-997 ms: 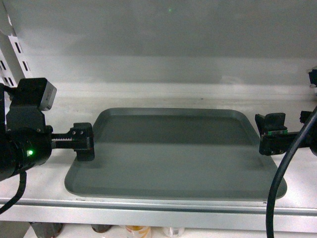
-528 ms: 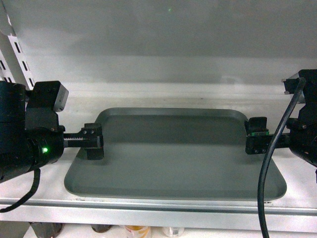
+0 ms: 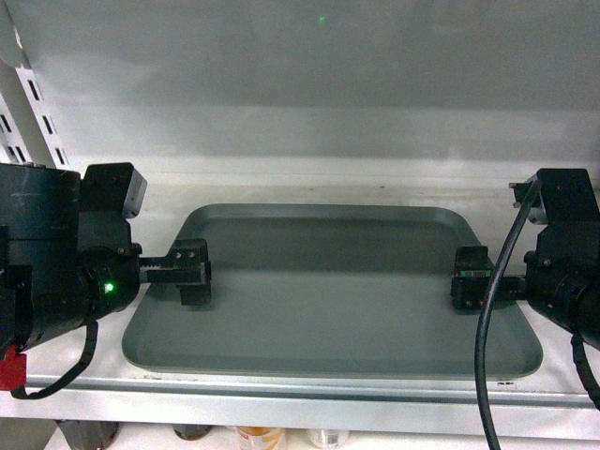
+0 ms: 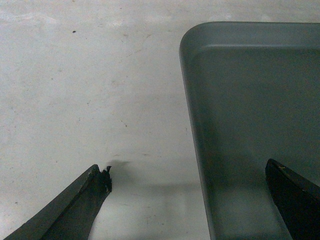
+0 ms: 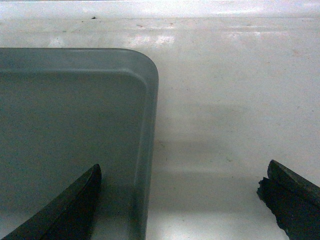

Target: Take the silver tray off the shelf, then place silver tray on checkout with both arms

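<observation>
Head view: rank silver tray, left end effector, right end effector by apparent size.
1. silver tray, by far the largest.
2-3. left end effector and right end effector look about alike; not ranking them.

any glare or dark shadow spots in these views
Head view: a dark shadow band crosses the far half of the silver tray. Right wrist view: bright glare streaks on the shelf. Left wrist view: even light, with a soft shadow beside the tool finger.

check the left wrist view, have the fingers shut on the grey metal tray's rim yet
No, the fingers stand wide apart, straddling the rim of the grey rectangular metal tray, which lies flat on the white shelf board.
</observation>
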